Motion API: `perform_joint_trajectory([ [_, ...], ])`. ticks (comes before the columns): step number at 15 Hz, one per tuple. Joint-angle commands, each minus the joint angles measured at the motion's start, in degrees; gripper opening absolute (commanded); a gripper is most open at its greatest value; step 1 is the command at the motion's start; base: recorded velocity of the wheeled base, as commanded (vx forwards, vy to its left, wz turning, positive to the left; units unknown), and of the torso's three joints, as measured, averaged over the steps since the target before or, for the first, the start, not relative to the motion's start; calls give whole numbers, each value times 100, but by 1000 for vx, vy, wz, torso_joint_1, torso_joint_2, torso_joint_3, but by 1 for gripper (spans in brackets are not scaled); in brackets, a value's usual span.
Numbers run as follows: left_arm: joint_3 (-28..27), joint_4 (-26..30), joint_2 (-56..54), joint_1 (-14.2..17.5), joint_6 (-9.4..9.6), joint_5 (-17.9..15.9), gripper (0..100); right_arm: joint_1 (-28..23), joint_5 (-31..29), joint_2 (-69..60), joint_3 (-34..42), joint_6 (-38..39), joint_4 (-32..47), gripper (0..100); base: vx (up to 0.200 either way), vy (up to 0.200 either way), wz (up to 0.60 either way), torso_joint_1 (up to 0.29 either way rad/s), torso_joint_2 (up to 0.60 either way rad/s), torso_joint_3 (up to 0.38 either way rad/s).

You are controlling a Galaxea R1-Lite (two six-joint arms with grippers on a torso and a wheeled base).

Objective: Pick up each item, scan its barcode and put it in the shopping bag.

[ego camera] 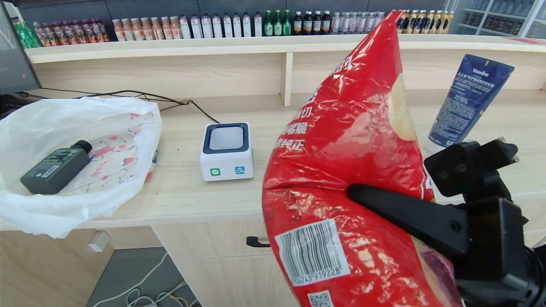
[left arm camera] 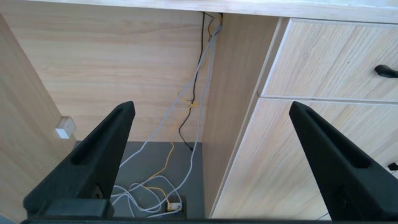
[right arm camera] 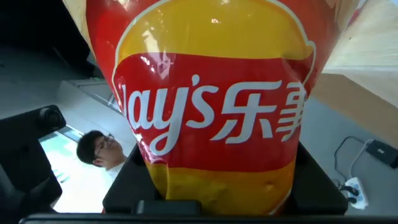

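Right gripper (ego camera: 362,197) clamps the chip bag (ego camera: 349,140) upright off the desk's front edge, barcode (ego camera: 313,251) low and facing away from the desk, scanner (ego camera: 226,151) to its left; left gripper (left arm camera: 211,109) spread wide.

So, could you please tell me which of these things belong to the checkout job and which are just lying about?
Job in hand:
red chip bag, held in the right hand
scanner
shopping bag, with the dark bottle inside
blue tube, likely yet to be scanned

Lying about:
row of drinks bottles
black cables
monitor
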Motion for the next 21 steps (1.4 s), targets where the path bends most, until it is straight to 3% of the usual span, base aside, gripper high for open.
perform_joint_trajectory([
  [1,0,-7,-2,0,-2,1,100,4,-140,-44,3,158,-6,0,0,0,0,0,0,0],
  [4,0,-7,-2,0,-2,1,100,4,-527,0,73,545,-6,0,0,0,0,0,0,0],
  [8,0,-7,-2,0,-2,1,100,12,-536,-97,152,615,-6,0,0,0,0,0,0,0],
  [10,0,-7,-2,0,-2,1,100,21,-536,-431,258,1186,-6,0,0,0,0,0,0,0],
  [21,0,1,-2,0,-2,1,100,-5,-597,-466,407,1239,-6,0,0,0,0,0,0,0],
])
